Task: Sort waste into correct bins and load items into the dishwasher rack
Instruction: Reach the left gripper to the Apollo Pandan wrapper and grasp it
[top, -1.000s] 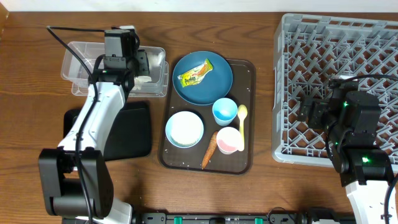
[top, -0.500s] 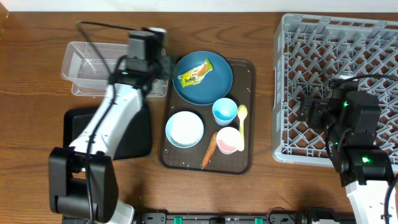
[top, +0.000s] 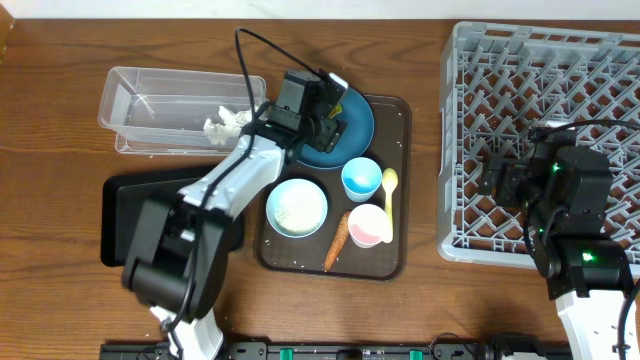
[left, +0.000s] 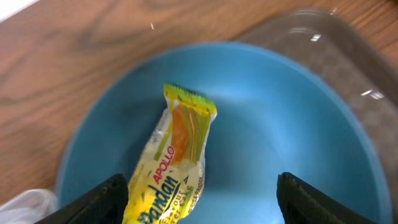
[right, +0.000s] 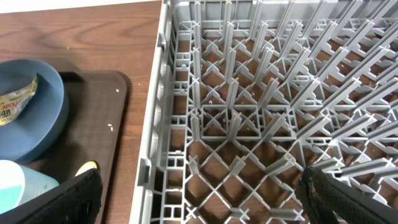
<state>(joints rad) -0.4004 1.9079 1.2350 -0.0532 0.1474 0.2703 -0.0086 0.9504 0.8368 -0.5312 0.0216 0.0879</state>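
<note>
Over the far-left corner of the brown tray (top: 396, 262), seen from above, the left gripper (top: 326, 118) hangs above the blue plate (top: 358, 138) and hides much of it; how far it is spread cannot be told from this view. On the tray nearer the robot stand the white bowl (top: 296, 207), the blue cup (top: 361, 179) and the pink cup (top: 367, 226). The spoon (top: 389, 197) lies just right of the cups and the carrot (top: 338, 243) between bowl and pink cup. Left of the tray sits the clear tub (top: 150, 100), with tissue (top: 228, 123) in its end nearest the tray. The black bin (top: 118, 215) lies nearer the robot, also left of the tray, partly under the arm. Right of the tray, apart from it, is the rack (top: 540, 70), and the right gripper (top: 497, 176) hovers above its tray-side part. All rests on a wooden table (top: 50, 120).

From the left wrist, the fingers (left: 102, 200) stand wide apart. The wrapper (left: 177, 162) lies flat on the plate between them, closer to the finger at the picture's left; whether it touches that finger cannot be told.

From the right wrist, the jaws are spread wide above the rack, holding nothing. The tray's right edge shows, with rice grains (right: 111, 127) on it.
</note>
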